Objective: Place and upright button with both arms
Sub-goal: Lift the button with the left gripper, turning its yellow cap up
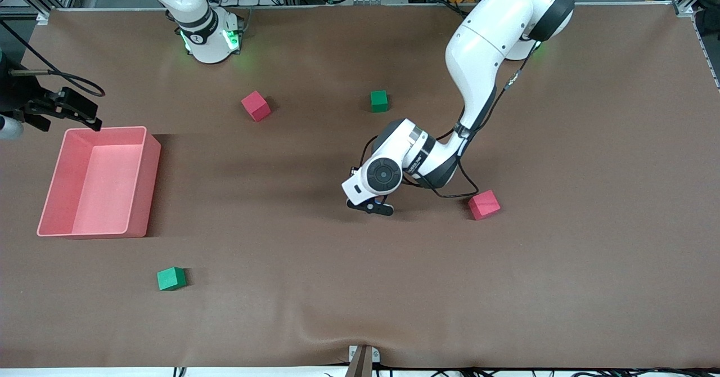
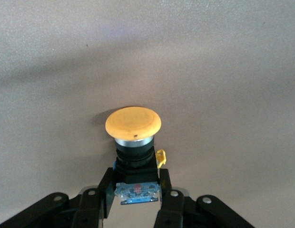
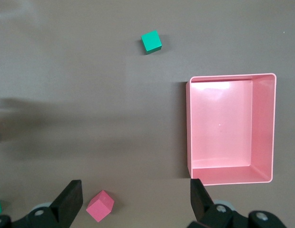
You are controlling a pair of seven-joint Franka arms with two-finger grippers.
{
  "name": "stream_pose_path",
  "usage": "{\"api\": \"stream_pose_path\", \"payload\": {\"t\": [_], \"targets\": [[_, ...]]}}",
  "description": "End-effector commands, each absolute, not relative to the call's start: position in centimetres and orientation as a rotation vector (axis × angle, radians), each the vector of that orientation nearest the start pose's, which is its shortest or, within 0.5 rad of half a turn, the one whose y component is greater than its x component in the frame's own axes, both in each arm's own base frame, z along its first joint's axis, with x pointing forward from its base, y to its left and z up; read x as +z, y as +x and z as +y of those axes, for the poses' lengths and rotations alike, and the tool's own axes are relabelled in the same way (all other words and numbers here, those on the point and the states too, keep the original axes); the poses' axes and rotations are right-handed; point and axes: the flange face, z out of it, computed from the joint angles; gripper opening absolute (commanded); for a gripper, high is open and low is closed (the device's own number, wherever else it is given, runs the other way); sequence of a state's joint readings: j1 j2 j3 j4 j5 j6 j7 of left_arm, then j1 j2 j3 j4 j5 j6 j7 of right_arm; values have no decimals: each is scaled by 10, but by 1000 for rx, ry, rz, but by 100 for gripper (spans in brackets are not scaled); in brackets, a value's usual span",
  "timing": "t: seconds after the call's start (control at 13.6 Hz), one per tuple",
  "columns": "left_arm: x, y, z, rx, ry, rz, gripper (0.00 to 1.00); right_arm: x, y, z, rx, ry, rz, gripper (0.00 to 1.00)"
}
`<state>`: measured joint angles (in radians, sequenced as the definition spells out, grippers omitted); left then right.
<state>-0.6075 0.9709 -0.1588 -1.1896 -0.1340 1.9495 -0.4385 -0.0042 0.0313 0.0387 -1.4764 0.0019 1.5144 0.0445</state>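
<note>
The button (image 2: 133,122) has a round yellow cap on a short black body. My left gripper (image 2: 136,189) is shut on the base of that body, with the cap pointing away from the fingers (image 2: 107,190). It is just over the brown table. In the front view my left gripper (image 1: 372,206) is low over the middle of the table, and the wrist hides the button. My right gripper (image 3: 134,190) is open and empty. It waits high up at the right arm's end of the table (image 1: 66,107), beside the pink bin.
An empty pink bin (image 1: 147,185) (image 3: 188,128) sits at the right arm's end. There are two red cubes (image 1: 256,106) (image 1: 484,205) and two green cubes (image 1: 379,101) (image 1: 171,278) around the table. The right wrist view shows a green cube (image 3: 151,42) and a red cube (image 3: 100,205).
</note>
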Motion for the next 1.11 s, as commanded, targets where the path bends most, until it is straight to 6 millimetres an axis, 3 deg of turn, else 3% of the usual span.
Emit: {"api": "stream_pose_path", "payload": {"t": [0.0, 0.15, 0.44, 0.74, 1.03], "targets": [[191, 551, -500, 456, -3189, 266, 0, 651, 559, 15, -7, -3135, 0, 100], [204, 553, -502, 438, -3200, 138, 0, 651, 559, 13, -7, -3138, 2, 100], [251, 560, -513, 289, -3257, -148, 0, 652, 559, 14, -7, -3141, 0, 100], [273, 563, -518, 128, -3250, -315, 0, 651, 559, 12, -3, -3146, 1, 100], [282, 549, -545, -147, -3177, -556, 0, 651, 558, 11, -3, -3147, 1, 100]]}}
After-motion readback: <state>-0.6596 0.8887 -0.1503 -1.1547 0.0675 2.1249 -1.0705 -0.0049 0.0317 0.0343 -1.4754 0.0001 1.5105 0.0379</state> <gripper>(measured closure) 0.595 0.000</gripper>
